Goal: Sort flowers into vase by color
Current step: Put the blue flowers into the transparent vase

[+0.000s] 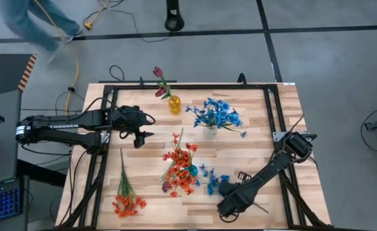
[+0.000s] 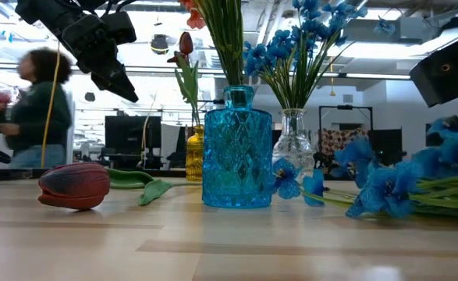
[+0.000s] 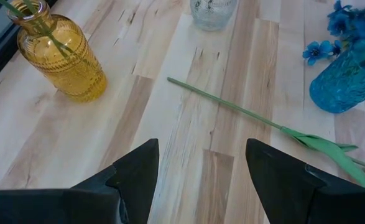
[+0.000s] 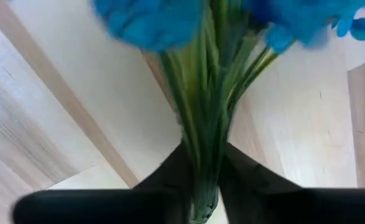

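Table (image 1: 252, 160) seen whole only from above. Left pincer (image 1: 141, 136) hovers over it, fingers well apart, nothing between them; its wrist view shows a loose green stem (image 3: 232, 106) lying just ahead of the fingers, yellow vase (image 3: 61, 56) off to one side holding a thin stem. Right pincer (image 4: 202, 186) low at the near table edge; overhead view hides the fingers, but its wrist view shows them pinched together on a bunch of blue flowers (image 4: 213, 99), blossoms ahead of the tips. Low view shows the blue vase (image 2: 236, 148) with orange flowers (image 1: 178, 167), clear vase (image 2: 293, 140) behind it with more blue blossoms, and a maroon bud (image 2: 74, 186) lying on the wood. Overhead only: another orange bunch (image 1: 127, 199) lies nearer the left pincer's side.
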### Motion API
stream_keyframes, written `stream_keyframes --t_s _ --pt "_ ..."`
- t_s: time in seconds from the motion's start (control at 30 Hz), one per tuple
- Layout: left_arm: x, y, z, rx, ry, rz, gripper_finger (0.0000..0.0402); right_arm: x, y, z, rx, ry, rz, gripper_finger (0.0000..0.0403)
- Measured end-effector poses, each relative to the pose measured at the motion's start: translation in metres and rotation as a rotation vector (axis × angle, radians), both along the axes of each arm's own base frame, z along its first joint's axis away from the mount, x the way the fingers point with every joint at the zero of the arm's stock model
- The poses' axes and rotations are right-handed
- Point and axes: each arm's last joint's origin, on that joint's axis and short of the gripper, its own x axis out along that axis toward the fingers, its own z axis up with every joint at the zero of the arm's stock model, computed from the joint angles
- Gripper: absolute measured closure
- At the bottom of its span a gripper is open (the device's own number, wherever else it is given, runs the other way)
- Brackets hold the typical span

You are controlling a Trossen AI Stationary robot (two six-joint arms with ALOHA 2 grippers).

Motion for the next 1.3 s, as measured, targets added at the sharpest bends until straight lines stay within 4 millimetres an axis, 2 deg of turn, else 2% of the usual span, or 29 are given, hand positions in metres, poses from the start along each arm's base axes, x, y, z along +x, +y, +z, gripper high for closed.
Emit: stream_keyframes --t_s 0.17,0.33,0.47,0.6,0.8,0.97,1.13,1.3 --pt "0.0 0.0 0.0 0.0 0.0 0.0 0.0174 -0.002 -0.001 0.0 0.01 0.029 -0.002 0.037" --pt "0.0 0.0 0.0 0.0 0.0 0.0 0.0174 -0.006 0.0 0.008 0.02 0.015 0.003 0.0368" --pt "0.0 0.0 0.0 0.0 0.0 0.0 0.0174 -0.01 -0.003 0.03 0.025 -0.047 -0.016 0.0355" --pt "0.0 0.0 0.0 0.0 0.0 0.001 0.0174 -0.019 -0.006 0.053 0.002 -0.125 0.003 0.0359" --pt "0.0 0.0 0.0 0.0 0.0 0.0 0.0174 -0.037 -0.014 0.097 -0.062 -0.341 -0.006 0.0364" --pt "0.0 0.0 0.0 0.0 0.0 0.0 0.0174 -0.052 -0.021 0.129 -0.177 -0.593 0.018 0.0361" --pt "0.0 0.0 0.0 0.0 0.0 0.0 0.0174 -0.062 -0.024 0.148 -0.367 -0.845 0.057 0.0361" --pt "0.0 0.0 0.0 0.0 0.0 0.0 0.0174 -0.062 -0.022 0.151 -0.597 -1.015 0.127 0.0361"
